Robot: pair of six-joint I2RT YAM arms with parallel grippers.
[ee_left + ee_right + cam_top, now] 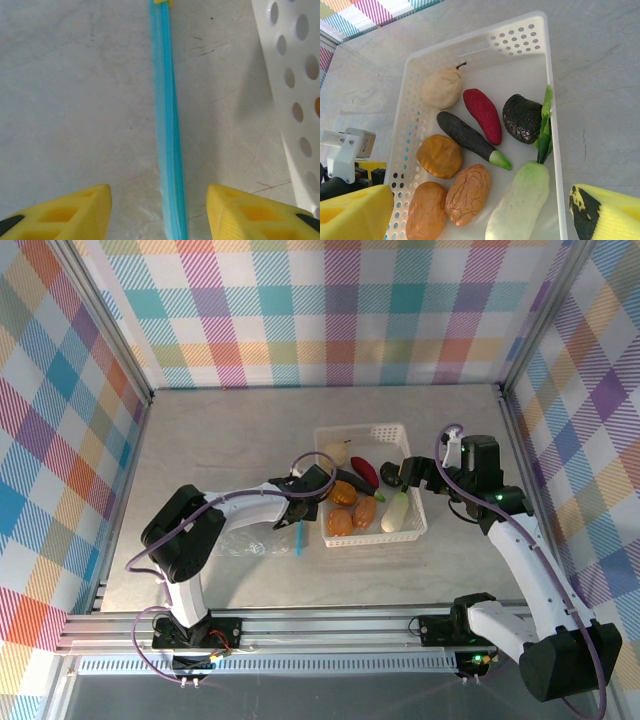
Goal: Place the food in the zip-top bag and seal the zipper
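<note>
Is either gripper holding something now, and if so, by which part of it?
Nothing is held. The left gripper is open, its fingers on either side of the zipper without touching it. The right gripper is open over the basket.

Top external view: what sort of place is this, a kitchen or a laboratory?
Probably a robot test cell, not a kitchen: checked walls on a metal frame, left arm and right arm bolted to a rail, toy foods in a white basket.

White basket (385, 430), grey table (230, 430), plaid walls (330, 310)
</note>
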